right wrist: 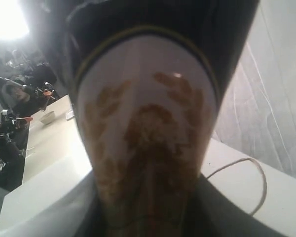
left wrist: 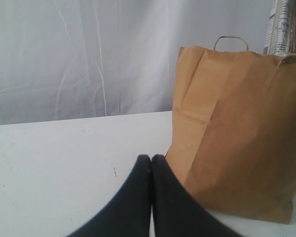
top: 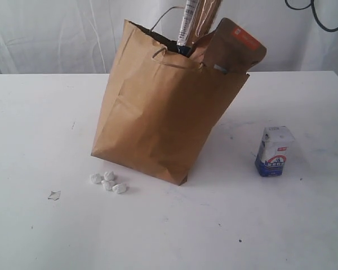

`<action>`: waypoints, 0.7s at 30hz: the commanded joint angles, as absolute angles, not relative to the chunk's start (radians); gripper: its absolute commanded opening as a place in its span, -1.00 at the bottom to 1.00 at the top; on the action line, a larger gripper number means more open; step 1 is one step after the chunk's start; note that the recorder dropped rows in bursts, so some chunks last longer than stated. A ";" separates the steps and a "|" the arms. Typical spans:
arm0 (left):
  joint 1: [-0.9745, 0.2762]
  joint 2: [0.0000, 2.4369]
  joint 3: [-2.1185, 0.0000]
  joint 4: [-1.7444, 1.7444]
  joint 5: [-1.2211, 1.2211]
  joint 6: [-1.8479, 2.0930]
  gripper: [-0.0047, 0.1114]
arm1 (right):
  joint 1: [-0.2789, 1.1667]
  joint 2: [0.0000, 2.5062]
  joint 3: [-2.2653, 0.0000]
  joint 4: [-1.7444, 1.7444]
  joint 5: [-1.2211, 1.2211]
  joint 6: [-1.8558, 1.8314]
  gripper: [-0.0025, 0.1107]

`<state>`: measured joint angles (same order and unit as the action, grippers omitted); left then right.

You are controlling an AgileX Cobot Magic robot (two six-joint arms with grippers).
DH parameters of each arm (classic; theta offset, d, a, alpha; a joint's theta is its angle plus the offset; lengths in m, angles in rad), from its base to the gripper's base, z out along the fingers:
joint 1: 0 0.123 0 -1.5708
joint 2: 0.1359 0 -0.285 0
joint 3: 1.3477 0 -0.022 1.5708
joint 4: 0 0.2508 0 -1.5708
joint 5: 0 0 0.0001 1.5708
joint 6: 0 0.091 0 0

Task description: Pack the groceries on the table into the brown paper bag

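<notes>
The brown paper bag (top: 158, 118) stands tilted in the middle of the table (top: 39, 129). Out of its mouth rise the dark spaghetti packet (top: 190, 22) and the orange-labelled brown pouch (top: 236, 48). In the right wrist view my right gripper (right wrist: 148, 207) is shut on the spaghetti packet (right wrist: 148, 123), which fills the picture; this gripper is above the exterior view's edge. A small blue-white carton (top: 274, 151) stands on the table right of the bag. My left gripper (left wrist: 151, 158) is shut and empty, well above the table beside the bag (left wrist: 241, 133). It does not show in the exterior view.
Small white pebble-like bits (top: 108, 181) lie at the bag's front left corner, and a tiny scrap (top: 54, 195) lies further left. A cord handle (right wrist: 241, 182) of the bag loops beside the packet. A white curtain hangs behind the table.
</notes>
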<state>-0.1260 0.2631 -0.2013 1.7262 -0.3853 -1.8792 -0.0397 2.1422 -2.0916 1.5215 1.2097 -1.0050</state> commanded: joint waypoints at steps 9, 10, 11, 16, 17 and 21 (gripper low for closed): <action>-0.129 0.256 -0.198 1.744 -0.393 -1.887 -0.92 | -0.014 2.111 -2.103 1.571 1.221 -0.986 -0.21; -0.129 0.256 -0.198 1.744 -0.393 -1.887 -0.92 | -0.011 2.111 -2.103 1.561 1.221 -0.978 -0.22; -0.129 0.256 -0.198 1.744 -0.387 -1.887 -0.92 | -0.011 2.111 -2.103 1.549 1.221 -0.970 -0.22; -0.129 0.256 -0.198 1.744 -0.384 -1.884 -0.92 | -0.011 2.111 -2.103 1.467 1.221 -0.925 -0.22; -0.129 0.256 -0.198 1.744 -0.384 -1.884 -0.92 | -0.011 2.111 -2.103 1.457 1.221 -0.911 -0.22; -0.129 0.256 -0.198 1.744 -0.390 -1.884 -0.92 | -0.011 2.104 -2.103 1.387 1.221 -0.834 -0.22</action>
